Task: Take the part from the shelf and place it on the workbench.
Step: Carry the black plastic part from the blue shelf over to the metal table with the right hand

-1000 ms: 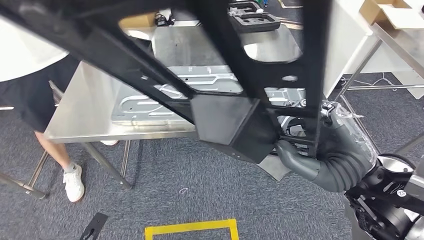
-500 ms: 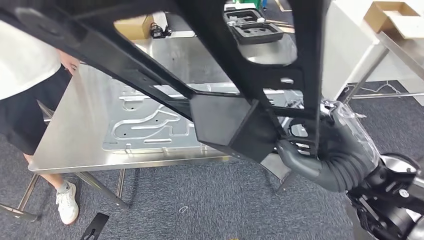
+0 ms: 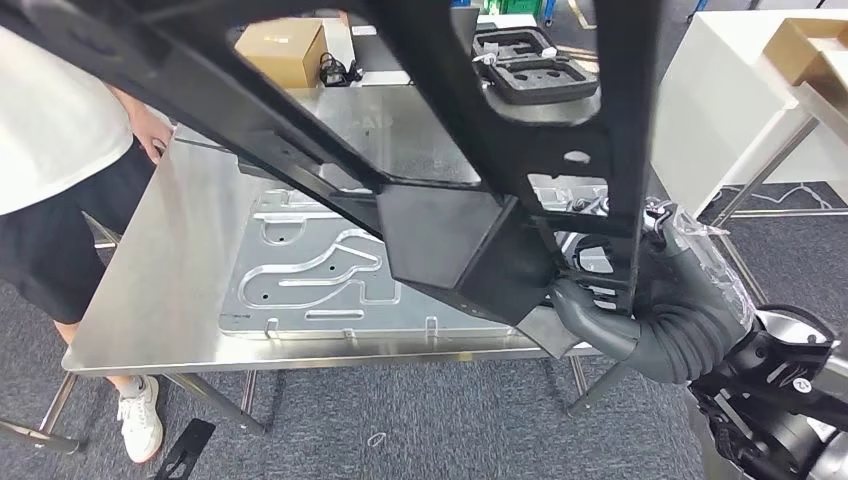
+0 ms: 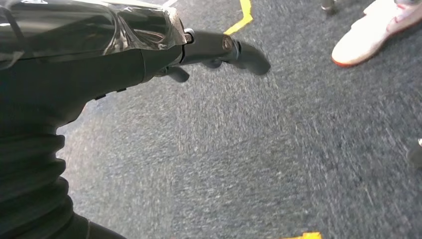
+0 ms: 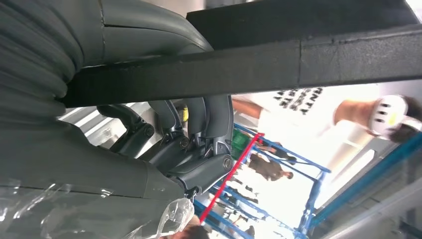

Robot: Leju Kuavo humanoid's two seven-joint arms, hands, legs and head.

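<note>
The part (image 3: 450, 170) is a big black frame of bars with a boxy block in the middle, held close up across the head view. My right hand (image 3: 640, 305) grips one of its bars at the lower right. In the right wrist view the fingers (image 5: 199, 129) wrap around that black bar (image 5: 298, 59). Beyond the part stands the steel workbench (image 3: 170, 270). My left hand (image 4: 219, 47) hangs over grey carpet with its fingers loosely out and nothing in them.
A stamped metal plate (image 3: 320, 280) lies on the workbench, with black foam trays (image 3: 540, 75) and a cardboard box (image 3: 280, 50) at its far end. A person in a white shirt (image 3: 50, 130) stands at the bench's left side. A white cabinet (image 3: 720, 90) is to the right.
The camera has moved toward the workbench, which now lies closer and larger in the picture. The part stays in my right hand at the same place in the view.
</note>
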